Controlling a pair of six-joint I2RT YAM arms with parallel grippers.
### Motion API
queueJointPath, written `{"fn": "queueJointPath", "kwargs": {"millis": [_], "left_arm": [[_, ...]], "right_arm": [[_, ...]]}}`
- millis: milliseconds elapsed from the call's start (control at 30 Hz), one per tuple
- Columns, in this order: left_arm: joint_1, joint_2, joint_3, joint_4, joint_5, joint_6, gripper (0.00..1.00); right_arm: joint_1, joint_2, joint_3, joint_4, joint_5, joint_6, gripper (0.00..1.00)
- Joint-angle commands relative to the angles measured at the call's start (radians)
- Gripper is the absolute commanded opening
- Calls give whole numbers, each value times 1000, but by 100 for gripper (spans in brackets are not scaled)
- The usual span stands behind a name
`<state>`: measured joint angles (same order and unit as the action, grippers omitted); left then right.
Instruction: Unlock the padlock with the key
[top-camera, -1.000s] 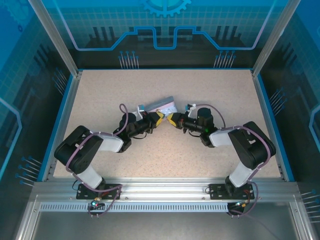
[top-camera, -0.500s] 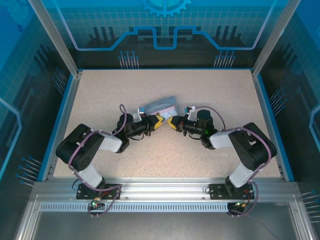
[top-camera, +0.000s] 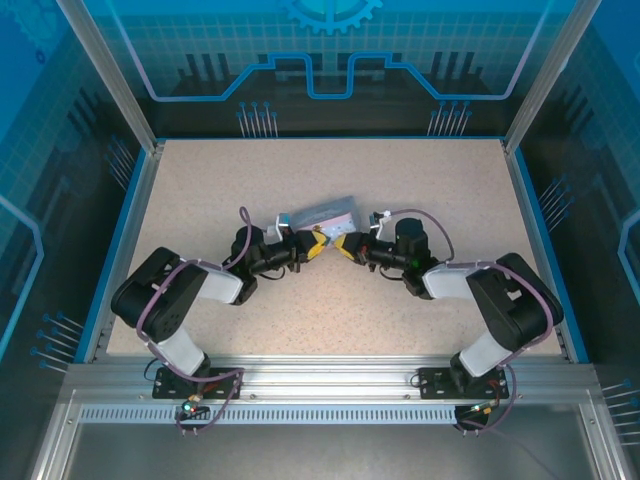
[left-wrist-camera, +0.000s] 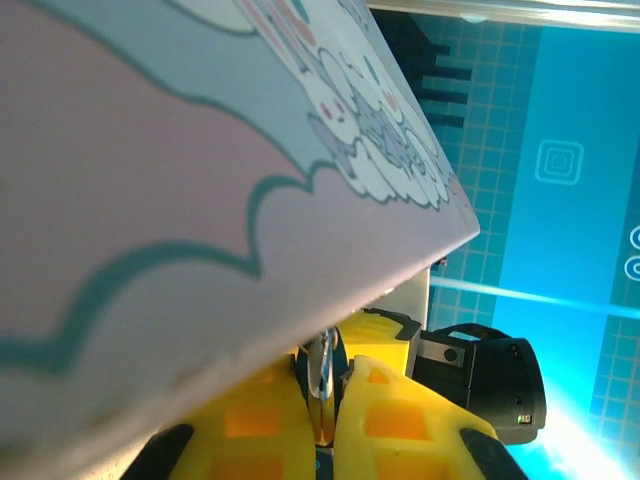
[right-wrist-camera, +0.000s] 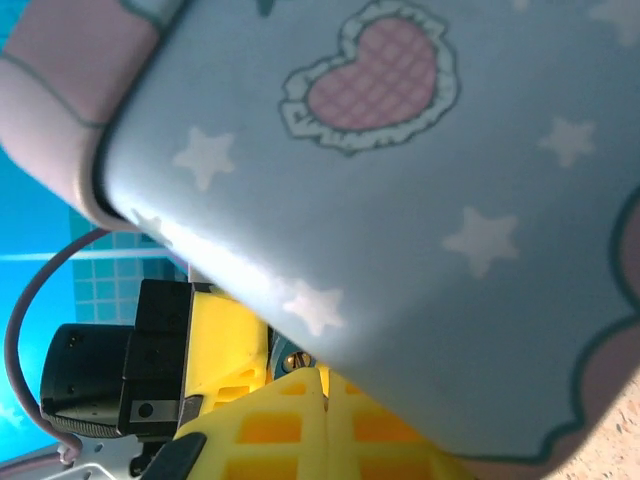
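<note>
The tiny padlock is clamped in my shut left gripper (top-camera: 319, 244). Its thin metal shackle (left-wrist-camera: 322, 375) stands between the yellow fingers (left-wrist-camera: 400, 420). In the right wrist view its blue body with the brass keyhole (right-wrist-camera: 293, 358) faces my right gripper (right-wrist-camera: 322, 385), just beyond the tips. My right gripper (top-camera: 346, 243) is shut. A thin brassy sliver at the seam of its fingertips looks like the key, the rest of it hidden. The two grippers meet tip to tip at mid table.
A pale lavender cartoon-printed tin (top-camera: 322, 212) lies right behind both grippers, looming over the fingers in the wrist views (left-wrist-camera: 200, 200) (right-wrist-camera: 400, 200). Speckled beige table (top-camera: 330, 310) is bordered by blue walls.
Both grippers stay tip to tip below the tin. The right arm's elbow has drifted slightly right, and the tin has shifted a little.
</note>
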<state>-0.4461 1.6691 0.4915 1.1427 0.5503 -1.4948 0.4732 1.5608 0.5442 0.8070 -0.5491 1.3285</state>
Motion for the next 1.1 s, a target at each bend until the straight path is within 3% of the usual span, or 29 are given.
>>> {"fn": "queueJointPath", "kwargs": {"millis": [0, 433, 800, 1067], "left_arm": [[-13, -31, 19, 160, 65, -14, 0], [-9, -44, 12, 146, 48, -7, 0], [-13, -68, -4, 134, -1, -6, 0], [-12, -81, -8, 90, -29, 18, 0]], "right_arm": [[32, -48, 4, -176, 16, -104, 0], [-4, -13, -41, -105, 72, 16, 0], [37, -5, -35, -57, 123, 101, 0], [52, -103, -60, -102, 117, 85, 0]]}}
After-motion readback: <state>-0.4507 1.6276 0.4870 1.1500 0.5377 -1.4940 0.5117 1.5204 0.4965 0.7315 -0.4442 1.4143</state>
